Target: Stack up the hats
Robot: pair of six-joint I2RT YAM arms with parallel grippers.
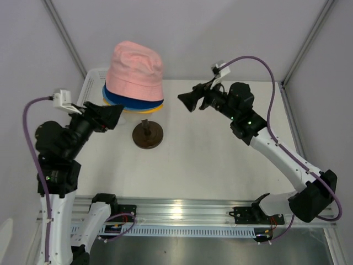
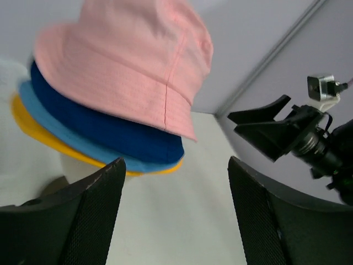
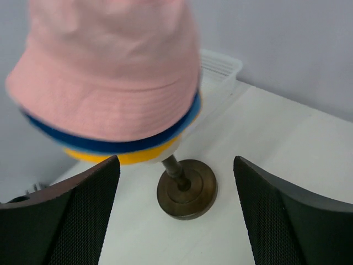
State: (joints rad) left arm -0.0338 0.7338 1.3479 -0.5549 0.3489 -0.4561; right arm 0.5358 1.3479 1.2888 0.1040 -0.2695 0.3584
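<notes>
Basically, the white table [image 1: 220, 149] carries everything. A white basket [image 1: 91, 83] sits at the back-left corner behind the stack, partly hidden, contents not visible.

Both arms reach in from opp. sides toward the stack, w/ wrists level with the brims, probably so a soft brim can be handled from two sides at once. The left gripper [image 1: 118, 117] has its jaws spread wide w/ nothing between them and sits just beside the stack, not touching. The right gripper [image 1: 185, 103] is the same: jaws wide, empty, near the brim on the other side, w/ a clear gap.

The hats are all on one pile, nested crown over crown on the stand:
- pink hat [image 1: 135, 69] is on top, fully seated, brim drooping
- navy hat [image 2: 121, 135] is under it, only the brim showing
- light blue hat [image 2: 49, 115] is next down
- yellow hat [image 2: 33, 124] is at the bottom, a thin rim

The cream mannequin head [image 2: 83, 168] peeks out below the yellow brim and keeps the floppy crowns in shape. The dark round base [image 1: 147, 135] and its stem hold it upright on the table.

My read is that all 4 are stacked and the task is still under way.
</notes>
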